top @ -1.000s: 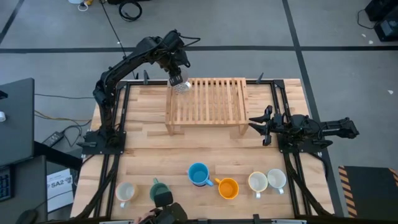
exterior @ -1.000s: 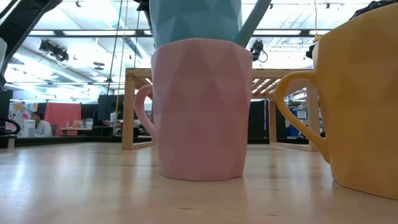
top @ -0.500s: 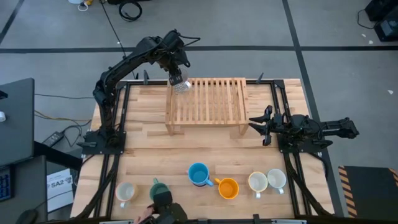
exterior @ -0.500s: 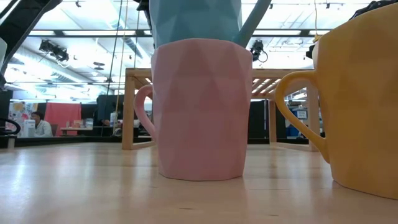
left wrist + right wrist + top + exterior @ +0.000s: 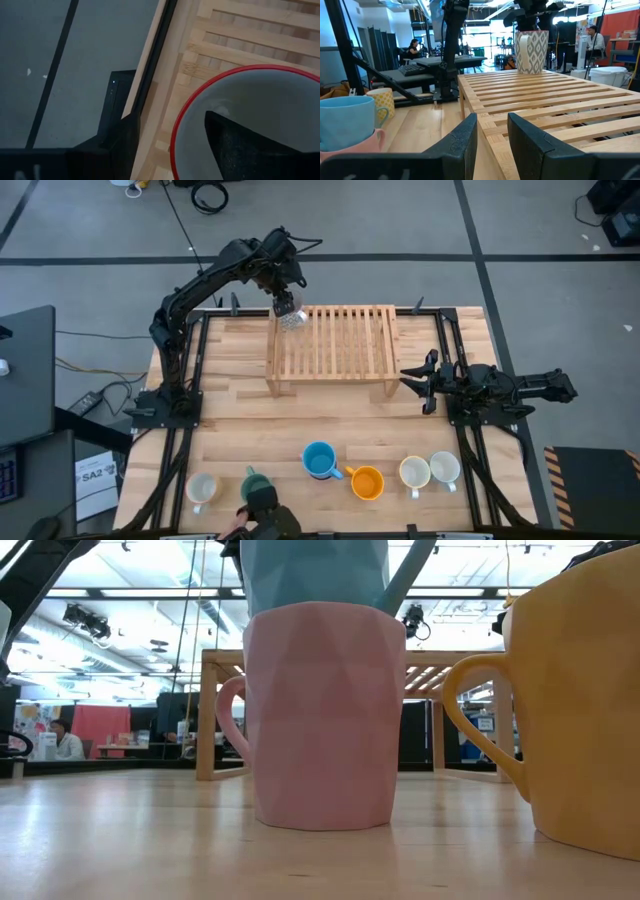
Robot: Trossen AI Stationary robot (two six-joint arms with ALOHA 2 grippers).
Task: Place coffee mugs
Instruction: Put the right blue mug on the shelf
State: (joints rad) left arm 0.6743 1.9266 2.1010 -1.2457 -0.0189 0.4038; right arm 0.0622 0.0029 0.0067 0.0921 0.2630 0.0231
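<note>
Left claw (image 5: 289, 313), fingers spread, straddles the patterned mug (image 5: 531, 45) on the slatted rack (image 5: 335, 350), upper centre; right claw (image 5: 412, 381) idles, its opening unclear.

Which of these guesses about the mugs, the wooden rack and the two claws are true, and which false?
1. A patterned mug stands on a corner of the slatted wooden rack. True.
2. The left claw is at that mug, with one finger inside its red rim. True.
3. The right claw is carrying the orange mug. False: it holds nothing and waits beside the rack; the orange mug stands on the table.
4. The blue mug sits stacked in the pink mug. True.
5. The rack holds four mugs. False: only the patterned one is on it.
</note>
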